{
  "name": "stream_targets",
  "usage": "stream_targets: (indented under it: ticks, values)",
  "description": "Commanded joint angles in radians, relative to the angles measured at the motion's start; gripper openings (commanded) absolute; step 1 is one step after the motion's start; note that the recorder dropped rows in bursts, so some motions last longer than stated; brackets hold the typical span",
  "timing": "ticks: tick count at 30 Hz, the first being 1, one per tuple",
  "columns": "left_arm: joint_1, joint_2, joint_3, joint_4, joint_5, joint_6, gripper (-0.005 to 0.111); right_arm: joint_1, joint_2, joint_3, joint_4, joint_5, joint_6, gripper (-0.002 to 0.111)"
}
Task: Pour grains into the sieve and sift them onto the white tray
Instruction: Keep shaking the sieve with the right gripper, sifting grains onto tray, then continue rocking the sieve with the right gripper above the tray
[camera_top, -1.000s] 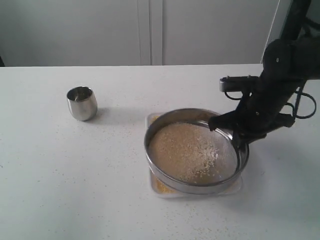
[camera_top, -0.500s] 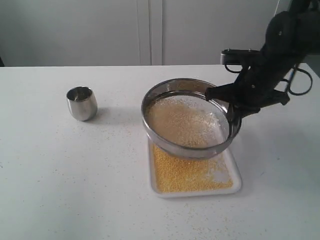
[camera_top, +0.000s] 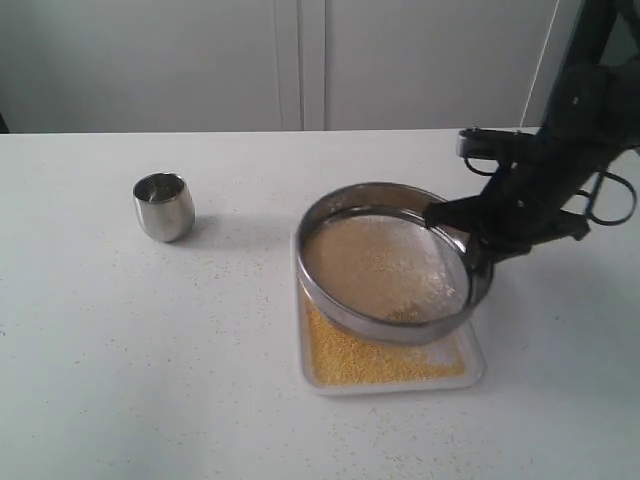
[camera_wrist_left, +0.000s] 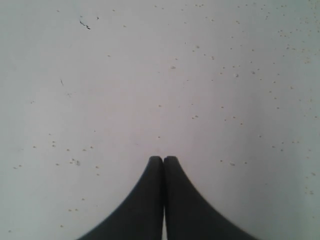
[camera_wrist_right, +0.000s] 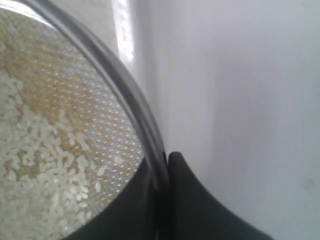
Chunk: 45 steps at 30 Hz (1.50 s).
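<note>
We see the right gripper (camera_wrist_right: 161, 161) pinching the rim of the sieve (camera_top: 352, 322), one finger inside the ring and one outside. It holds the sieve tilted over the white tray (camera_top: 472, 372). The grains (camera_top: 385, 270) on the mesh are mostly pale kernels, and fine golden ones cover the tray below. The left gripper (camera_wrist_left: 163, 160) has its fingers pressed together on nothing, above the speckled table (camera_wrist_left: 150, 75). A steel cup (camera_top: 164, 206) stands well apart.

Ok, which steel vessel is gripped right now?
The sieve, the wide mesh ring above the tray, rim pinched by the right gripper. The small cup stands alone, untouched.
</note>
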Motion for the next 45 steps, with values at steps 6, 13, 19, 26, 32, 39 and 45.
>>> stream_targets:
  ticks: [6,13,19,26,32,39,45]
  values:
    - [0.002,-0.008,0.006,-0.01,0.005,-0.001,0.0,-0.039,0.066,-0.129,0.007,0.094,0.047,0.0]
    - [0.002,-0.008,0.006,-0.01,0.005,-0.001,0.0,-0.039,0.046,-0.105,-0.003,0.076,0.04,0.0]
    - [0.002,-0.008,0.006,-0.01,0.005,-0.001,0.0,-0.039,-0.038,0.047,0.036,-0.03,-0.005,0.0]
    - [0.002,-0.008,0.006,-0.01,0.005,-0.001,0.0,-0.039,-0.044,0.069,0.351,-0.07,-0.258,0.0]
    - [0.002,-0.008,0.006,-0.01,0.005,-0.001,0.0,-0.039,0.019,0.069,0.369,-0.099,-0.273,0.0]
    - [0.002,-0.008,0.006,-0.01,0.005,-0.001,0.0,-0.042,0.013,0.065,0.363,-0.04,-0.299,0.0]
    - [0.002,-0.008,0.006,-0.01,0.005,-0.001,0.0,0.002,-0.065,0.084,0.229,-0.13,-0.186,0.0]
